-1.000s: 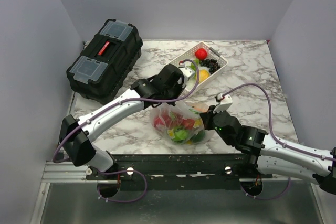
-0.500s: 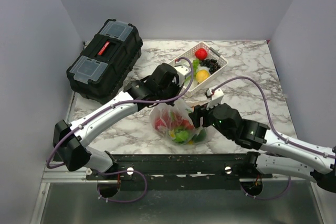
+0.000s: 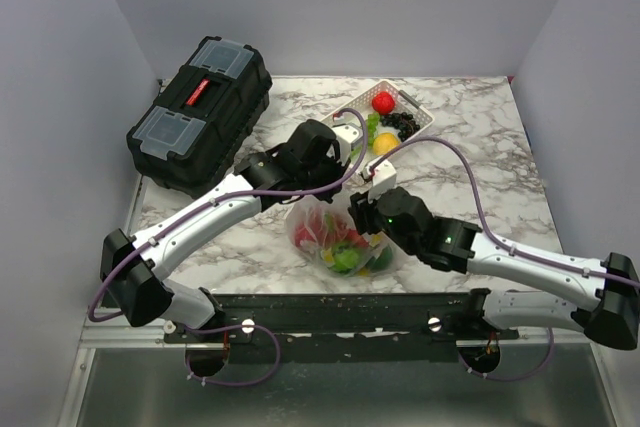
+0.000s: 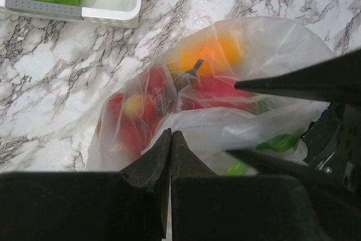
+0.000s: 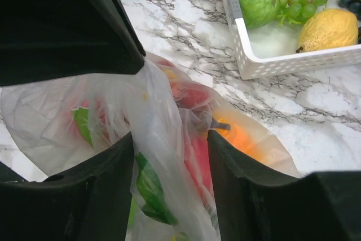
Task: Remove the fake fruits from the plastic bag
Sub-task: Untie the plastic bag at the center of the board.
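Inside plastic bag [image 5: 56,117], fake fruits [image 5: 197,156] blurred, partly hidden by right fingers [image 5: 248,196]

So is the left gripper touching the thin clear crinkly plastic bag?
Touching: the left wrist view shows the left gripper pinching the plastic bag between shut jaws.

Open tabletop [image 3: 490,117] right of the plastic bag [image 3: 335,237] — basket [image 3: 422,125] (toolbox [image 3: 200,112] leftward) stands behind.

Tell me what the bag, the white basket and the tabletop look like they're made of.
The bag: thin clear plastic film, apparently; it crinkles, glints, and the fruits show through. The white basket: rigid moulded plastic by its look, matte, with small holes along the wall. The tabletop: white with grey veins like marble; real stone or printed laminate, I cannot tell.
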{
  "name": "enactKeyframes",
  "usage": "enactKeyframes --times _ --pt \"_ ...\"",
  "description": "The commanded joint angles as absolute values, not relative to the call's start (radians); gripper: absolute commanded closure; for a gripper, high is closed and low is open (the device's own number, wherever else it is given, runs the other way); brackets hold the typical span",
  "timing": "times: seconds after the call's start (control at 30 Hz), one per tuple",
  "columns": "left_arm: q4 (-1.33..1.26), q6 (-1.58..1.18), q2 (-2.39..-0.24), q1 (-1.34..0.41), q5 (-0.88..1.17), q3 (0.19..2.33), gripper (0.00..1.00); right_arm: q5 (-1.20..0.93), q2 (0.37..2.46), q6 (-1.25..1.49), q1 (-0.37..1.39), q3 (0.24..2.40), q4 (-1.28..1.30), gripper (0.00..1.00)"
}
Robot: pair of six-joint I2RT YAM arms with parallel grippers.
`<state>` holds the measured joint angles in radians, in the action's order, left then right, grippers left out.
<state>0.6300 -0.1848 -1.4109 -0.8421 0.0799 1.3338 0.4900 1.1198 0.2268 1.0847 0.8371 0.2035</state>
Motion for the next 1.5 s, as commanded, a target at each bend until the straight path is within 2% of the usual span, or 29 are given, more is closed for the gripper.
enactKeyframes --times 0.0,0.13,0.27,0.53,0.83,0.93,1.07,1.17,1.2,1.3,1.47 --pt "0.628 -0.197 -1.387 -0.830 0.065 1.328 1.00 0.519 1.035 0.243 1.083 0.759 0.120 0.54" --pt "0.627 -0.210 -1.378 -0.820 0.017 1.322 1.00 0.596 0.949 0.292 1.085 0.700 0.143 0.73" --pt "0.627 -0.239 -1.362 -0.804 -0.047 1.314 1.00 0.756 0.845 0.438 1.083 0.662 0.230 0.98" --pt "0.561 -0.310 -1.327 -0.751 -0.035 1.269 1.00 0.812 0.546 0.548 1.084 0.501 0.188 0.99" --pt "0.552 -0.299 -1.308 -0.738 0.090 1.261 1.00 0.764 0.550 0.524 1.083 0.516 0.218 0.99" --pt "0.553 -0.280 -1.303 -0.736 0.168 1.290 0.84 0.746 0.563 0.508 1.084 0.521 0.209 0.99" --pt "0.537 -0.258 -1.312 -0.736 0.218 1.335 0.49 0.736 0.568 0.476 1.083 0.512 0.166 0.99" --pt "0.573 -0.225 -1.363 -0.736 0.226 1.409 0.33 0.726 0.574 0.469 1.084 0.519 0.156 0.99" --pt "0.597 -0.196 -1.386 -0.738 0.244 1.445 0.29 0.724 0.576 0.469 1.084 0.520 0.155 0.99" --pt "0.683 -0.137 -1.475 -0.748 0.273 1.531 0.25 0.719 0.577 0.470 1.084 0.512 0.145 0.99" --pt "0.685 -0.100 -1.535 -0.778 0.253 1.514 0.21 0.720 0.577 0.474 1.083 0.498 0.127 0.99"
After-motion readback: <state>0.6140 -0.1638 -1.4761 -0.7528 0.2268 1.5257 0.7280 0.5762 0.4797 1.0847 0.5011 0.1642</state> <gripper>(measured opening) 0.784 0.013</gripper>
